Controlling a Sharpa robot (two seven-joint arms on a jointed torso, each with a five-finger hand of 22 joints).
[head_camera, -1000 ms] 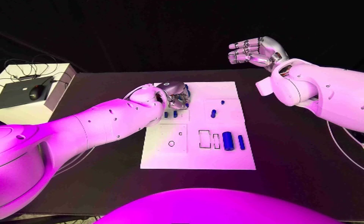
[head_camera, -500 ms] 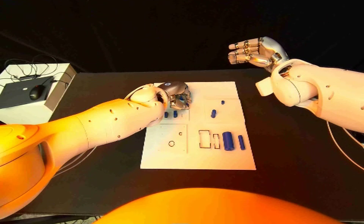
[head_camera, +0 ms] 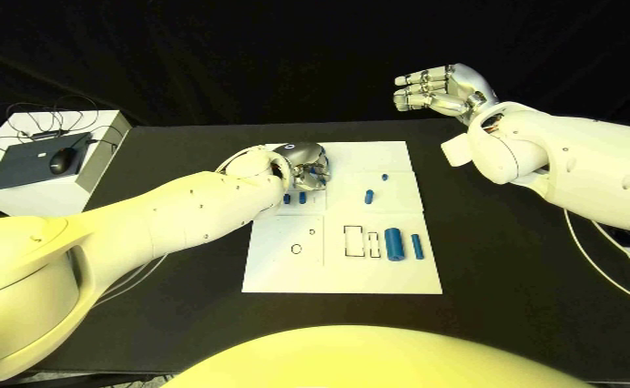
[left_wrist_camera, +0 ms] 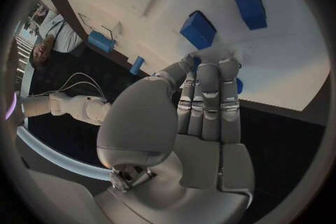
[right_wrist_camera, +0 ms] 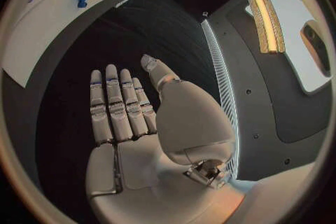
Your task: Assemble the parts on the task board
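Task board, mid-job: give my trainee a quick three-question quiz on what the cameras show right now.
1. True or false: the right hand is raised behind the table, holding nothing.
2. Which hand is down at the task board? A) left hand B) right hand C) both
3. Fill in: the largest blue cylinder lies beside a thinner blue part, toward the board's ____ edge, near or far.

Key: 1 true; 2 A; 3 near.

Warm pale light falls on my arms and the board point(head_camera: 394, 277); the backdrop behind the counter point(head_camera: 512, 260) stays black. Glare shines on my left hand point(left_wrist_camera: 203, 101). Both wrist views bend strongly at their rims.
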